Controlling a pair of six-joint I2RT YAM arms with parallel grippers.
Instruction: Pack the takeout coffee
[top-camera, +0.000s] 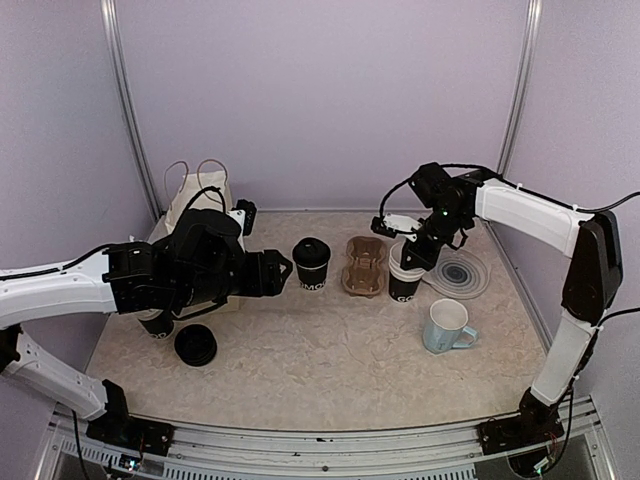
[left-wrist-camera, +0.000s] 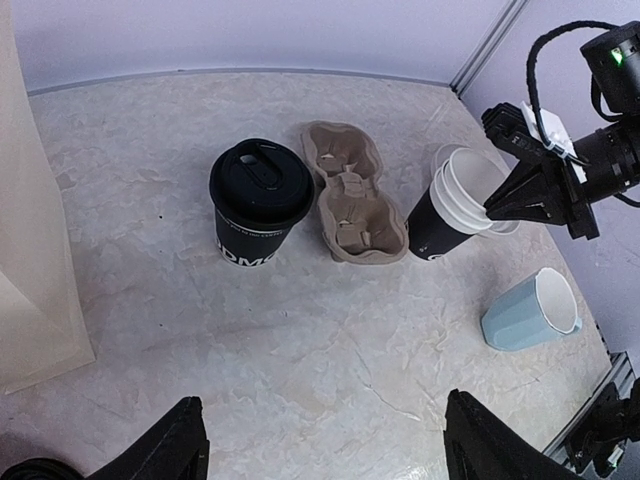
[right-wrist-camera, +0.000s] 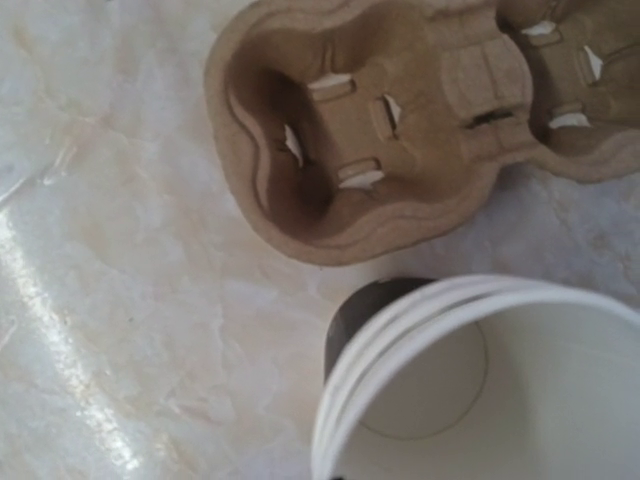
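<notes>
— Lid (top-camera: 195, 345), black and loose, lies nearest on the worktop (top-camera: 330, 365), left side. Pale blue mug (top-camera: 447, 327) sits upright at near right.
— And the left side?
— Left end effector (left-wrist-camera: 320, 450) hangs above the worktop, fingers spread wide, nothing between them. Paper bag (top-camera: 195, 200) stands behind it, far left.
— Coffee?
— One lidded cup (top-camera: 311, 262) stands mid-worktop, just left of the cardboard carrier (top-camera: 365, 265), outside it. Nested open cups (top-camera: 405, 280), white inside, stand just right of the carrier.
— Right side?
— Right end effector (left-wrist-camera: 495, 208) is set narrow, tips pinching the rim of the nested open cups. Grey ringed disc (top-camera: 462, 275) lies flat just right of them.
</notes>
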